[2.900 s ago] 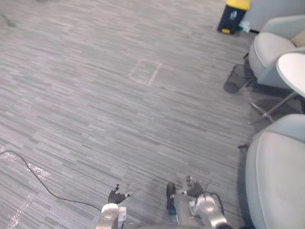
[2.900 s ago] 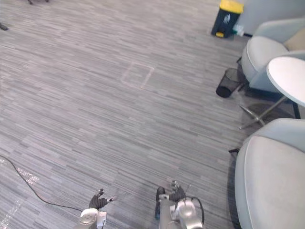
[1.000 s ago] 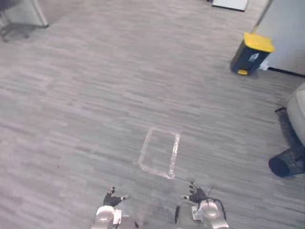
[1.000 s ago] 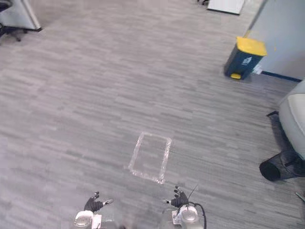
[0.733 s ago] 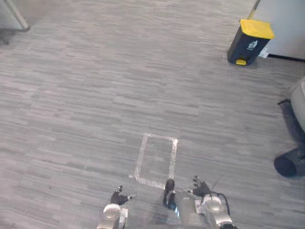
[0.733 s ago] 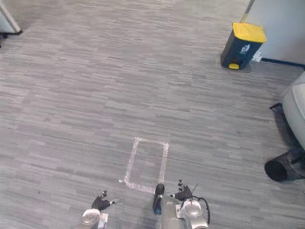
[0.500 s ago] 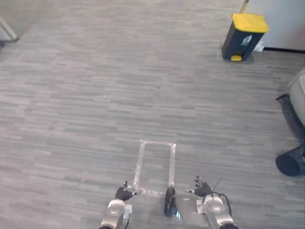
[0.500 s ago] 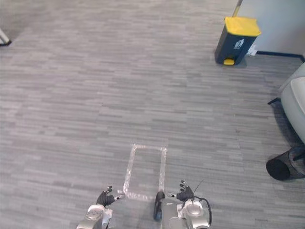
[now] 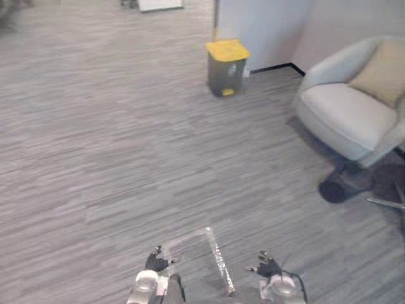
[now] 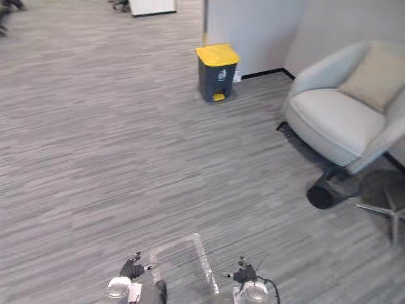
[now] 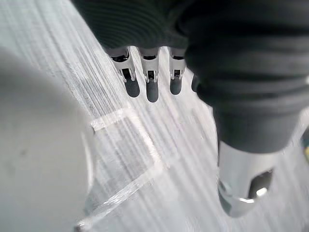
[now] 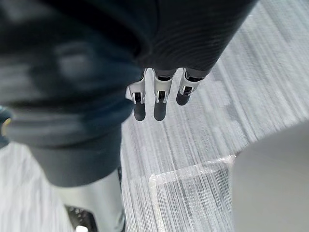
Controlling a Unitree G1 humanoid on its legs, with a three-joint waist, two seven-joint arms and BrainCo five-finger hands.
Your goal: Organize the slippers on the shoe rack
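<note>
Now left hand [image 9: 155,261] and right hand [image 9: 266,266], uncurled, flank the taped rectangle [image 9: 218,257].

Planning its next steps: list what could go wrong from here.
1. The dark basket sits low on the floor by the armchair, to the robot's right. A step or turn that way could kick it.
2. The yellow-lidded bin stands ahead. Walking straight on could bump it.

Camera turned, armchair [image 9: 342,111] now in view
</note>
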